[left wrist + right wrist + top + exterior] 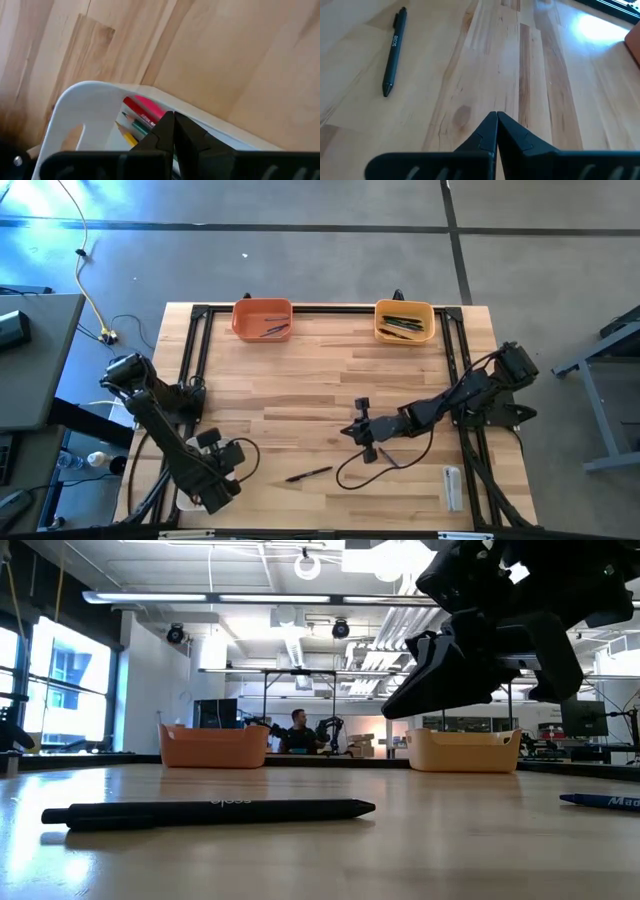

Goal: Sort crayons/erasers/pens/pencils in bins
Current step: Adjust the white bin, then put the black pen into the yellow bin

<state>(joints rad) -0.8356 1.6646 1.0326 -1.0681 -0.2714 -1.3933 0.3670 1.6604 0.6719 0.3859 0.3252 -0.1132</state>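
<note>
**One black pen left loose on the wood**

From above, the black pen (310, 473) lies flat near the front edge of the butcher-block table (320, 370), between the two arms. The right gripper (362, 430) hangs just behind it, fingers pressed together and empty. The left gripper (215, 490) sits over the white bin (188, 502) at the front left corner, likewise closed on nothing. At the far edge stand the orange bin (262, 318) and the yellow-orange bin (404, 320), each holding a few dark sticks.

At table height, the pen (210, 812) rests on its side, a light, stiff, smooth barrel that would likely roll or slip; a pinch across its middle looks safest. A blue crayon (600, 800) shows at the right edge, and a person sits far back in the bright workshop.

Through the left wrist camera, the closed fingers (172, 135) point into the white bin (80, 100), where red, green and yellow pencils (140, 117) lie; whether they touch the fingertips is hard to tell.

Through the right wrist camera, shut fingers (496, 132) aim at bare, pale planks, the pen (394, 50) well off to one side.
</note>
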